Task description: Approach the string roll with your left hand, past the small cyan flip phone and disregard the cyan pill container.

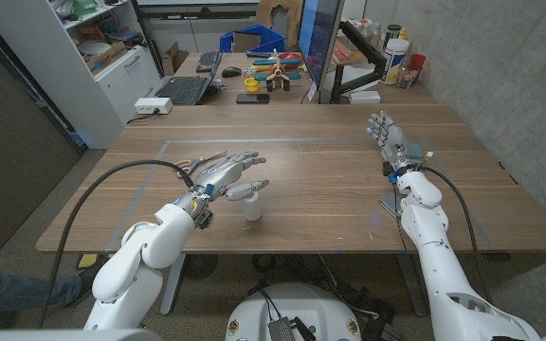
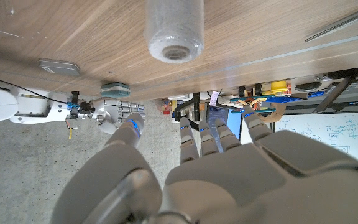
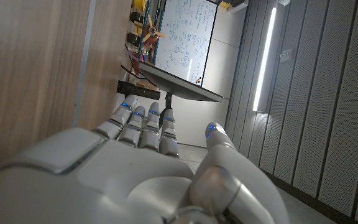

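Left hand (image 1: 224, 173) is over the middle of the wooden table (image 1: 330, 189), fingers spread and extended, holding nothing. The string roll (image 1: 252, 209), a small white upright spool, stands just beside and slightly nearer the robot than the thumb; in the left wrist view the roll (image 2: 174, 31) sits directly ahead of the fingertips (image 2: 211, 134), apart from them. A small cyan object (image 1: 412, 152) lies at the far right of the table against the right hand (image 1: 387, 133); the left wrist view shows a ribbed cyan item (image 2: 115, 91) there and a flat grey-cyan one (image 2: 59, 65) near it, but which is the flip phone and which the pill container cannot be told. Right hand stands fingers extended and apart, empty. Judgement: the approach is nearly complete; best practice is to keep the fingers wide, bring the palm toward the roll slowly, and avoid tipping the light spool with the thumb
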You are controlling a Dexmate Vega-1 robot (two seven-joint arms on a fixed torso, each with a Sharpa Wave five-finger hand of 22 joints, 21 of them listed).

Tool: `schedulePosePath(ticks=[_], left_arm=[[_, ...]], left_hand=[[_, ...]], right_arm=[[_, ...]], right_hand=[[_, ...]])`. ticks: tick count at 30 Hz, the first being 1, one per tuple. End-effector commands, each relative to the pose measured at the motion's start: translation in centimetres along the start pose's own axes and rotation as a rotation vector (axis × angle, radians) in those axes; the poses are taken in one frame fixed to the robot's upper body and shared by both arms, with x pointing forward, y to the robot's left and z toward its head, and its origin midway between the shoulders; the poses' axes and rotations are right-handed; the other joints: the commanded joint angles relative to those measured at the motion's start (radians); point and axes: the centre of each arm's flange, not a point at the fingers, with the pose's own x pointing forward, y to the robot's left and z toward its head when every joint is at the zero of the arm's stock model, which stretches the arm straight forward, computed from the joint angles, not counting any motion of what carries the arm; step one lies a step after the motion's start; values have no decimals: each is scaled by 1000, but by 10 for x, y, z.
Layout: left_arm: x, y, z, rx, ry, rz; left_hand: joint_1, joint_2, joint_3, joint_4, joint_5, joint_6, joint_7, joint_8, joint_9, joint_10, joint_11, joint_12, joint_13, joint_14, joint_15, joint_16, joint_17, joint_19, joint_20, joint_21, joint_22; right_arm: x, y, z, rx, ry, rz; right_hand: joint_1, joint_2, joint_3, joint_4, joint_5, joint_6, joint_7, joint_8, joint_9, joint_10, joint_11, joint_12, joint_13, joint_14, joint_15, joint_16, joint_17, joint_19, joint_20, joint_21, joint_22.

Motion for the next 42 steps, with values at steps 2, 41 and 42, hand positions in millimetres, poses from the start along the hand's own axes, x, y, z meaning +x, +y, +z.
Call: schedulePosePath(ticks=[2,41,42], left_arm=[[3,-11,2,10,0,-30],[22,-20,7,25,-22,-59],[22,-20,7,25,-22,-59]], left_hand=[[13,0,2,-5,-6,9,3,4,5,1,-5,4,5,3,3,7,3,-9,0,-2,5],[17,1,-2,-6,-7,10,2,-1,5,4,-5,5,6,5,3,8,4,-14,1,-7,6],[17,1,-2,-6,-7,11,2,-1,5,4,-6,5,6,5,3,8,4,-15,-1,-8,6]], right_arm=[[0,-1,0,-2,2,2],[-3,-13,-3,-1,12,-17],[-3,-13,-3,-1,13,-17]], right_hand=[[-3,1,3,-5,4,5,-2,1,3,9,-2,1,2,7,2,-2,0,9,3,-3,6],[-5,1,3,-6,4,5,-2,0,3,10,-2,1,2,8,2,-2,0,14,4,-17,6],[-5,1,3,-6,4,5,-2,0,3,10,-3,1,2,8,2,-2,0,14,4,-17,6]])
